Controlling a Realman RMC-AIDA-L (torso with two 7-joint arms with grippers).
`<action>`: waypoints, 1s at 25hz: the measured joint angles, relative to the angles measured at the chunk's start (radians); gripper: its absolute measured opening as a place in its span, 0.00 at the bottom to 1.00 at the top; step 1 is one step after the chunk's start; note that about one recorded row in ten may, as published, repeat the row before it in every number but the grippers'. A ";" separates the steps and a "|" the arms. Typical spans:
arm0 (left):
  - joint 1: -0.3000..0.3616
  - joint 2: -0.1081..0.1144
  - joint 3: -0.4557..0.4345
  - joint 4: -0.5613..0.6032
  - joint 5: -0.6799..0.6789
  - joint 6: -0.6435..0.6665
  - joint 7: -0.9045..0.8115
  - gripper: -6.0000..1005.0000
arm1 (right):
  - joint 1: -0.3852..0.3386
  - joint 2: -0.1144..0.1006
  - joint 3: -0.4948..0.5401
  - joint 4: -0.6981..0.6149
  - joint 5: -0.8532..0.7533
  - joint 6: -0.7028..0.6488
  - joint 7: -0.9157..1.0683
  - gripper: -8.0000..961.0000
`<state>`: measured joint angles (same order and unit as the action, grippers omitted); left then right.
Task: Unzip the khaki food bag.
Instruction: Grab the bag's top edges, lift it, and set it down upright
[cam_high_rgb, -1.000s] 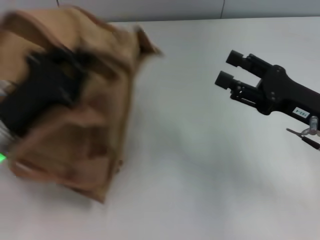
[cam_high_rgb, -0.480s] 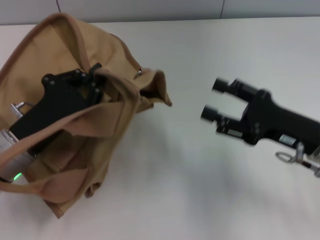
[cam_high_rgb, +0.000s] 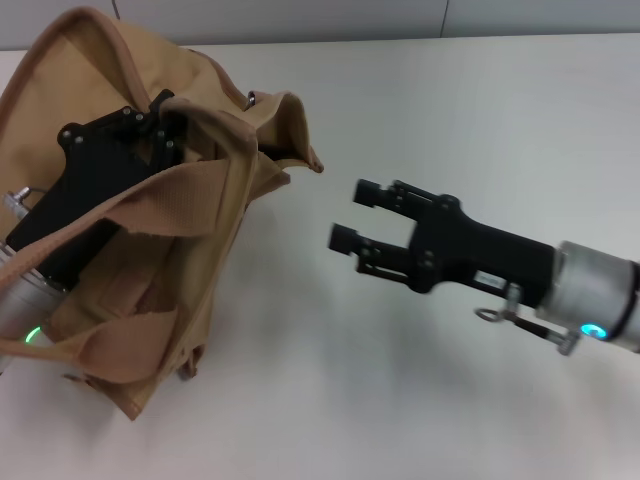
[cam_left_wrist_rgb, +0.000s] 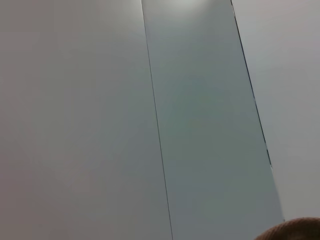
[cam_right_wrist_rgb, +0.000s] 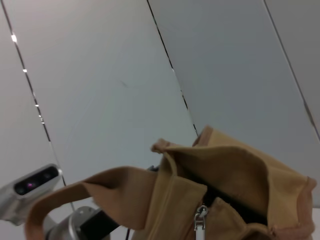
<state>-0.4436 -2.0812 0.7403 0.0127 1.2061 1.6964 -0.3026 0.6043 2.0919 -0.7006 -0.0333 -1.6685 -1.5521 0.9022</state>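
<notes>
The right tool (cam_high_rgb: 345, 213), its two prongs standing apart and holding nothing, hangs over the white surface (cam_high_rgb: 480, 120) just right of the khaki food bag (cam_high_rgb: 150, 290). The left tool (cam_high_rgb: 160, 125) is buried among the bag's straps at the far left; it grips the bag. The bag slumps and folds, soft and light-looking canvas that would likely shift when tugged. The metal zipper pull (cam_right_wrist_rgb: 201, 218) looks the best place to pinch. I can read no brand or writing anywhere.
</notes>
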 joint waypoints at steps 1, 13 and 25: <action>-0.001 0.000 -0.001 -0.002 -0.001 0.002 0.000 0.07 | 0.017 0.000 0.003 0.019 0.004 0.015 -0.004 0.77; -0.004 0.000 -0.006 -0.018 -0.001 0.033 0.002 0.07 | 0.171 0.000 -0.003 0.138 -0.006 0.126 -0.029 0.53; -0.019 0.000 -0.005 -0.036 0.003 0.052 0.002 0.08 | 0.224 0.000 0.010 0.166 -0.031 0.158 -0.030 0.46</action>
<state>-0.4624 -2.0816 0.7351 -0.0236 1.2092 1.7484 -0.3006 0.8280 2.0923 -0.6904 0.1324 -1.6994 -1.3940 0.8727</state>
